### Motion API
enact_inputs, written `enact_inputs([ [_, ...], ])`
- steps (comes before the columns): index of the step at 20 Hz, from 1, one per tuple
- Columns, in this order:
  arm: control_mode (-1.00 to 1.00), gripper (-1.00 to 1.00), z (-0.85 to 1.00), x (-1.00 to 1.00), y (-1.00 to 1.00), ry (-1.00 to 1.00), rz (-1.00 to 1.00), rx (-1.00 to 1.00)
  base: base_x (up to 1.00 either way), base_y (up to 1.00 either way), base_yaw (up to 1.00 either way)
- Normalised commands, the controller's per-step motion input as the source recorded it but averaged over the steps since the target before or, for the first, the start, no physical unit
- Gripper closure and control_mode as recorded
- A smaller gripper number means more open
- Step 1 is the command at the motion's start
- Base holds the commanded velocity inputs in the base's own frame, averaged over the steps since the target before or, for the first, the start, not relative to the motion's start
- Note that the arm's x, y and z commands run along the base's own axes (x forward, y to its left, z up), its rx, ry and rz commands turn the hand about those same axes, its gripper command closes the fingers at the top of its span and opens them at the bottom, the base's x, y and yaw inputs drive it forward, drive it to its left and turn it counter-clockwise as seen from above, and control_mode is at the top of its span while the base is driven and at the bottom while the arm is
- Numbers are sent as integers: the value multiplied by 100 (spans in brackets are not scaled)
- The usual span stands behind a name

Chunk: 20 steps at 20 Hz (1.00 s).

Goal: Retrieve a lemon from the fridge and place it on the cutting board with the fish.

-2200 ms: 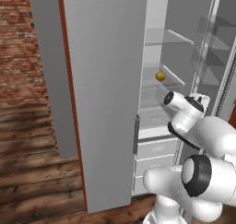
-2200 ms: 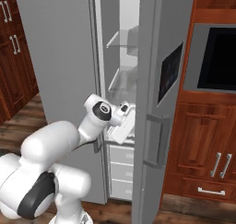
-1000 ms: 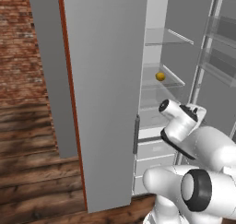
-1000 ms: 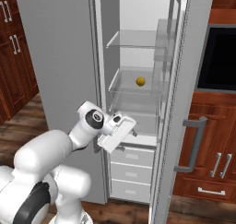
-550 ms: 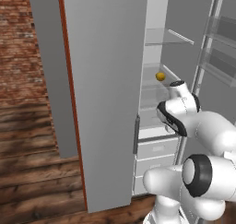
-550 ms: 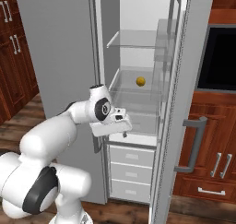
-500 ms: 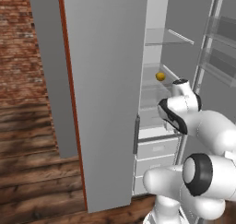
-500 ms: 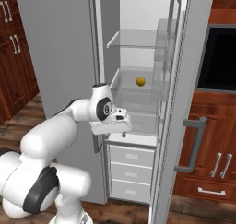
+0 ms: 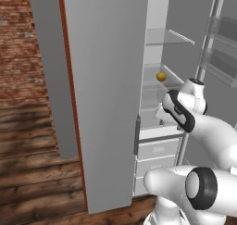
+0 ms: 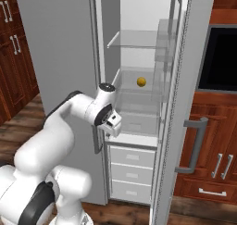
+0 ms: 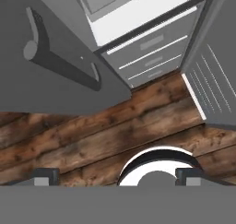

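The lemon [image 9: 160, 76] sits on a clear glass shelf inside the open fridge [image 9: 106, 80], toward the front of the white interior, and that is the thing my next move turns on. From my left base camera it lies up and to the left of the wrist, deeper into the cabinet; from the right base camera the lemon [image 10: 141, 82] is up and to the right of the claw [image 10: 114, 125], which hangs low at the front edge of the compartment, level with the bottom ledge above the drawers. So the fruit is above and beyond the claw, well apart from it, and being round it has no long axis to line up with.

The claw is pointing the wrong way for the reach: my hand camera looks down at the wooden floor [image 11: 92, 140], with the closed door's bar handle [image 11: 60, 57] at its left, the grey drawers [image 11: 152, 48] in the middle, and the ribbed inner face of the open door at the right. The fingertips [image 11: 45, 176] stand wide apart with nothing between them.

As for contents, I see the lemon alone on its shelf; the upper glass shelf [image 10: 134, 39] looks bare, and the door bins [image 9: 222, 43] appear to hold nothing. I judge I must lift and tip the hand up toward the shelf before closing in.
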Motion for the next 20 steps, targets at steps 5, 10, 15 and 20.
enact_inputs([
  [5, -100, -100, 13, 0, 29, 3, -6, -1, 0, 0, 0],
  [10, -100, -100, 72, -40, 0, 0, 4, -14, 0, 0, 0],
  [15, -100, -100, 28, -66, 0, 0, 13, -9, 0, 0, 0],
  [20, -100, -100, 1, -69, 0, 0, 16, -15, 0, 0, 0],
])
